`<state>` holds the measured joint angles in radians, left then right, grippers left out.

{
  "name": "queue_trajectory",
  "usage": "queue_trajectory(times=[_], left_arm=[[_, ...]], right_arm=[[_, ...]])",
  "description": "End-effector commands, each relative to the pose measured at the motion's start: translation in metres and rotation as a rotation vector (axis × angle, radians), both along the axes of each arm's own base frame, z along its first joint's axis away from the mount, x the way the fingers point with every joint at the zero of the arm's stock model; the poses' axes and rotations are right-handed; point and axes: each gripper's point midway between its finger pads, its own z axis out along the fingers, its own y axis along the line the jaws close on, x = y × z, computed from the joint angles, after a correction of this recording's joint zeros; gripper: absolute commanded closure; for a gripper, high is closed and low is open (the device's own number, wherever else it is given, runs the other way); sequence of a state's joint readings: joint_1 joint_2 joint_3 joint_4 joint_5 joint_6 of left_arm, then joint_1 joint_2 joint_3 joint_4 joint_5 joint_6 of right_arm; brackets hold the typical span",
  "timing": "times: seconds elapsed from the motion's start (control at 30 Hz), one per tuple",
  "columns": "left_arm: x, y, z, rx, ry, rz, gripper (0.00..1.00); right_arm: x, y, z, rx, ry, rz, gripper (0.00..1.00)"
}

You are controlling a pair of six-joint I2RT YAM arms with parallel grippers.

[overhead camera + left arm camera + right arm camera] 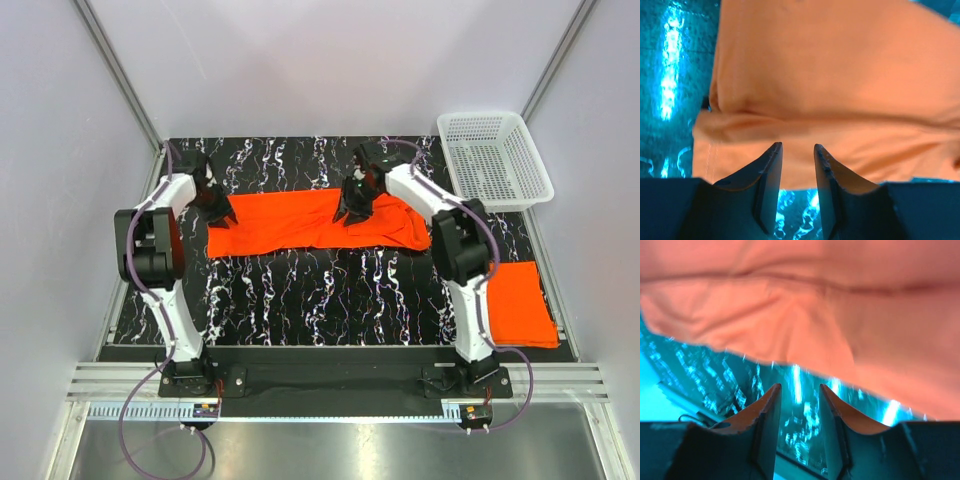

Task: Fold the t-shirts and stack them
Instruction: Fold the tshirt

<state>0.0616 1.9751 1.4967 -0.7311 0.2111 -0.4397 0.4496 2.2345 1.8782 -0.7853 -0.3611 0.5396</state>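
Observation:
An orange t-shirt (pixel 320 228) lies as a long folded band across the far half of the black marbled table (pixel 330 290). My left gripper (pixel 218 213) hovers at its far left corner. In the left wrist view the left gripper (pixel 797 146) is open over the cloth's edge (pixel 840 100), with nothing between the fingers. My right gripper (pixel 352 212) sits over the band near the middle. In the right wrist view it (pixel 800 386) is open, with bare table seen between the fingers and the cloth (pixel 805 315) just beyond the tips. A second t-shirt (pixel 520 305) lies folded at the near right.
A white mesh basket (pixel 495 160) stands at the far right corner, partly off the table. Grey walls and metal rails (pixel 120 90) close in the sides and back. The arm bases are bolted along the near edge (pixel 330 380).

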Motion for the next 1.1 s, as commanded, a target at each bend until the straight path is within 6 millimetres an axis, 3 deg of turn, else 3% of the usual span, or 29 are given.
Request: queue_trajectory(times=[0.0, 0.03, 0.07, 0.13, 0.17, 0.23, 0.27, 0.37, 0.5, 0.57, 0.8, 1.07], left_arm=[[0.0, 0.004, -0.018, 0.005, 0.047, -0.027, 0.63], [0.002, 0.005, -0.03, 0.009, 0.072, -0.035, 0.63], [0.001, 0.006, -0.034, 0.016, 0.092, -0.042, 0.64], [-0.002, 0.01, -0.04, 0.032, 0.116, -0.059, 0.64], [-0.002, 0.01, -0.039, 0.04, 0.114, -0.061, 0.64], [-0.003, 0.01, -0.027, 0.044, 0.088, -0.061, 0.63], [-0.003, 0.008, -0.022, 0.047, 0.077, -0.064, 0.62], [-0.003, 0.004, -0.001, 0.053, 0.028, -0.069, 0.61], [-0.009, -0.004, 0.011, 0.033, 0.008, -0.073, 0.61], [-0.018, -0.007, 0.006, 0.031, 0.028, -0.08, 0.61], [-0.043, -0.005, -0.024, 0.048, 0.113, -0.088, 0.62], [-0.054, 0.002, -0.037, 0.076, 0.152, -0.094, 0.62]], right_arm=[[-0.007, -0.027, 0.061, 0.045, -0.09, -0.025, 0.56], [-0.005, -0.041, 0.061, 0.041, -0.086, -0.057, 0.56], [-0.014, -0.052, 0.049, 0.021, -0.046, -0.076, 0.56], [-0.017, -0.074, 0.052, 0.001, -0.053, -0.118, 0.56], [-0.021, -0.095, 0.04, -0.03, -0.029, -0.152, 0.56], [-0.025, -0.116, 0.039, -0.046, -0.026, -0.182, 0.58], [-0.032, -0.134, 0.029, -0.064, 0.004, -0.215, 0.6], [-0.042, -0.159, 0.023, -0.121, -0.004, -0.237, 0.69], [-0.046, -0.174, 0.014, -0.179, -0.011, -0.229, 0.85], [-0.044, -0.18, 0.006, -0.2, -0.007, -0.235, 0.87], [-0.021, -0.192, -0.008, -0.23, -0.017, -0.26, 0.89], [0.005, -0.219, -0.032, -0.317, -0.017, -0.294, 0.9]])
